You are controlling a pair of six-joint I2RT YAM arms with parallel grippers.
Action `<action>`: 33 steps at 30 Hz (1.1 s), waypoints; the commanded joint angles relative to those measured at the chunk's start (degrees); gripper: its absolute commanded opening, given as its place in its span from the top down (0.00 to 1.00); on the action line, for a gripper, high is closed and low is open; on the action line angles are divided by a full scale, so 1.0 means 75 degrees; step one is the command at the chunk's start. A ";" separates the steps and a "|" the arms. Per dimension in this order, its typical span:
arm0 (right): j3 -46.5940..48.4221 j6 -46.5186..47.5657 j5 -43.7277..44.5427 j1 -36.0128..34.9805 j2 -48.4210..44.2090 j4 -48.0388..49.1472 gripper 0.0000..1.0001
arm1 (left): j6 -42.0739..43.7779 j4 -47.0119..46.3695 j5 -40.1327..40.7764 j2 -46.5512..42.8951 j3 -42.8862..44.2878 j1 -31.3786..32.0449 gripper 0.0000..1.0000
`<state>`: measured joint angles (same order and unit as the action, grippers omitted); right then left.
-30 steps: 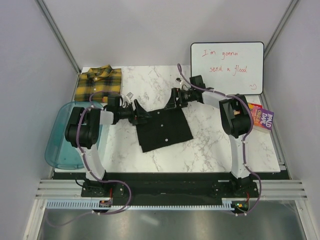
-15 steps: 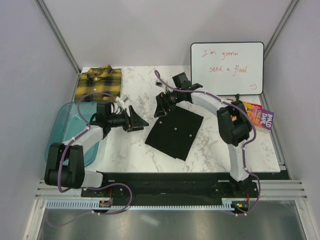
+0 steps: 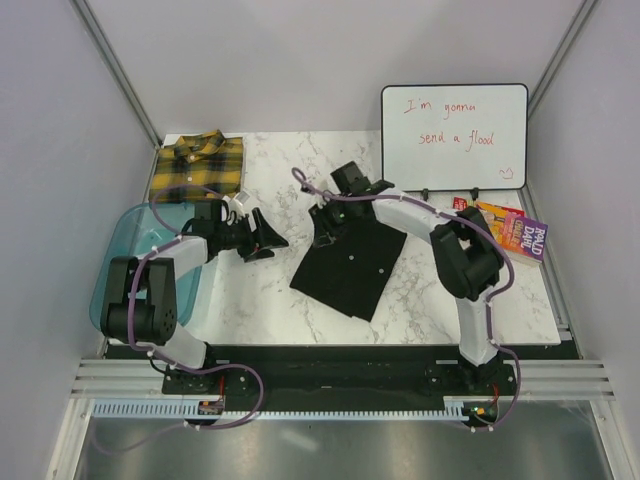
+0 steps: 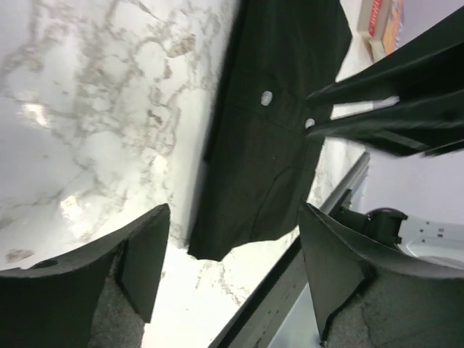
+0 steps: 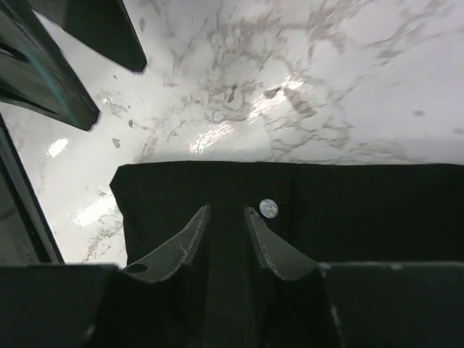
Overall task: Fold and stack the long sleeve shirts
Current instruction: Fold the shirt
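The folded black shirt [image 3: 350, 262] is laid mid-worktop [image 3: 420, 270], under the nearly closed right claw [image 5: 225, 212], for stacking with the plaid shirt [image 3: 197, 165], while the left claw [image 3: 264, 240] is held wide open alongside.

Robotics test cell in a laboratory.

A left arm [image 3: 175, 258] and a right arm [image 3: 405, 213] stand side by side at the near edge of a marble-pattern table [image 3: 270, 290]. Plain grey panels [image 3: 300, 60] enclose it on three sides. Aluminium rails [image 3: 340, 385] and a cable duct [image 3: 330, 408] run along the front. A whiteboard [image 3: 454, 135] with red handwriting stands at the back right. A blue plastic tub [image 3: 115, 270] and a book [image 3: 520, 238] lie at the edges.
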<state>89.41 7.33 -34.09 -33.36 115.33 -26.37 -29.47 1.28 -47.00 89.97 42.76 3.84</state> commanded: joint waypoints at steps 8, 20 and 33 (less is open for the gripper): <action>-0.1032 0.2729 -0.0247 -0.1293 0.0586 -0.1555 0.65 | 0.0802 0.1060 0.0328 -0.0524 -0.0299 -0.0148 0.01; -0.1069 0.3173 -0.1140 0.0123 -0.1642 -0.3318 0.57 | -0.1082 -0.1738 -0.0203 0.0120 -0.1576 0.0892 0.14; -0.1913 0.0477 0.1272 0.0148 -0.0203 -0.0119 0.61 | -0.2399 -0.2306 0.1907 0.0765 -0.1460 0.2242 0.25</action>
<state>74.37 18.13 -32.10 -32.40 109.36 -36.12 -46.06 -19.40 -43.16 93.73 30.30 20.16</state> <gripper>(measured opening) 0.413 0.759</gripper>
